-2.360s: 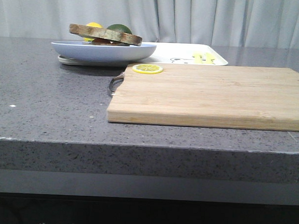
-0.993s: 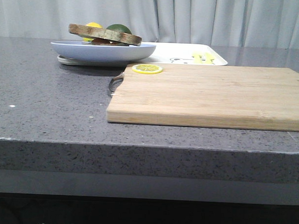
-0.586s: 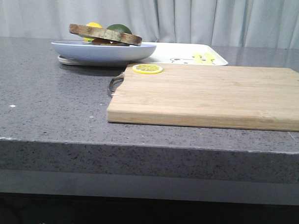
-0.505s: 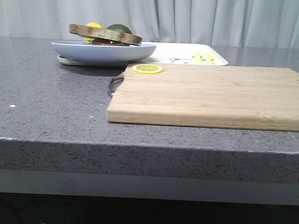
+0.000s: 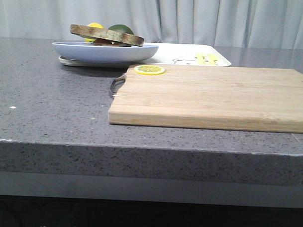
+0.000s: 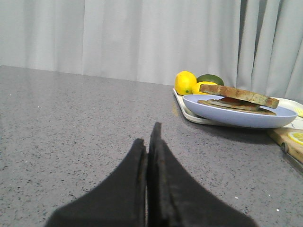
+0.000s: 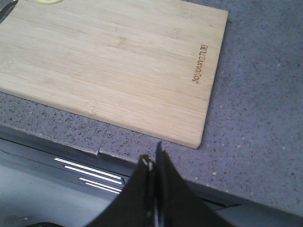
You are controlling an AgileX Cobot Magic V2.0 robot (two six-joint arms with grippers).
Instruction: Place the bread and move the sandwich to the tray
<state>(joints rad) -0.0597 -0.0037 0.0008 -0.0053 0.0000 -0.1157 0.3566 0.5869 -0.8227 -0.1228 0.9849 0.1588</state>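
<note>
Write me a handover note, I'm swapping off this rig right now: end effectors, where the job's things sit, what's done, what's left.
Left end effector: shut, empty, low over the counter.
Right end effector: shut, empty, above the counter's near edge by the cutting board.
Sandwich: closed, on the blue plate, which rests on the tray.
Done: apparently both steps.
Left: nothing obvious.

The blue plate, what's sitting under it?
The blue plate rests on the left end of the white tray, whose rim shows beneath it. The tray surface directly under the plate is covered, so anything there can't be seen.
</note>
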